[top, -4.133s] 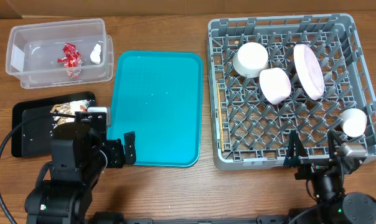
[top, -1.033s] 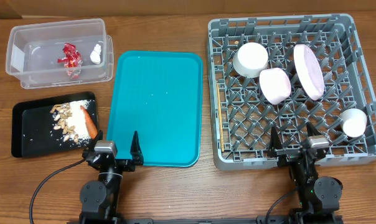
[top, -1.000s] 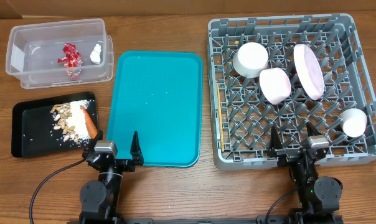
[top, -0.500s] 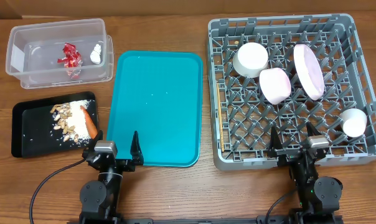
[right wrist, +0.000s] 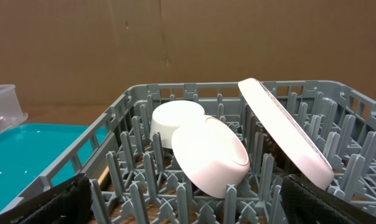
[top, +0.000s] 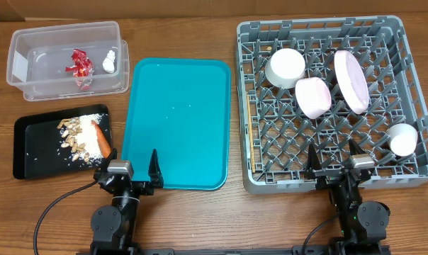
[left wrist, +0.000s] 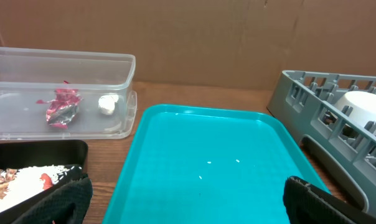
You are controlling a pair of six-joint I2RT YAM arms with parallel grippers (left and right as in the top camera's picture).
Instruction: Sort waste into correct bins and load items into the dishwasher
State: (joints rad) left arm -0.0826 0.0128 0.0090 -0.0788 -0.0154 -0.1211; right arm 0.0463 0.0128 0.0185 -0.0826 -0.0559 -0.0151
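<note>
Both the left tool (top: 129, 170) and right tool (top: 334, 164) have retreated to the frame's lower edge, spread apart and empty. Waste (top: 80, 62) lies in the clear tub (top: 30, 34) and black tray (top: 33, 145), dishes (top: 285, 66) in the grey rack (top: 246, 106): seemingly done.

The serving tray (top: 177, 120) is being flanked by the dish rack (top: 317, 185) on its right and, on its left, the tub (top: 19, 65) behind the shallow tray (top: 35, 152). Two wrappers (top: 81, 65) are being held in the tub, the carrot (top: 102, 137) and nut-shell scraps (top: 74, 133) in the shallow tray. Two bowls (top: 285, 67) and the plate (top: 351, 81) are being carried at the rack's back, the cup (top: 402, 139) at its right edge, the chopsticks (top: 250, 134) along its left wall.
</note>
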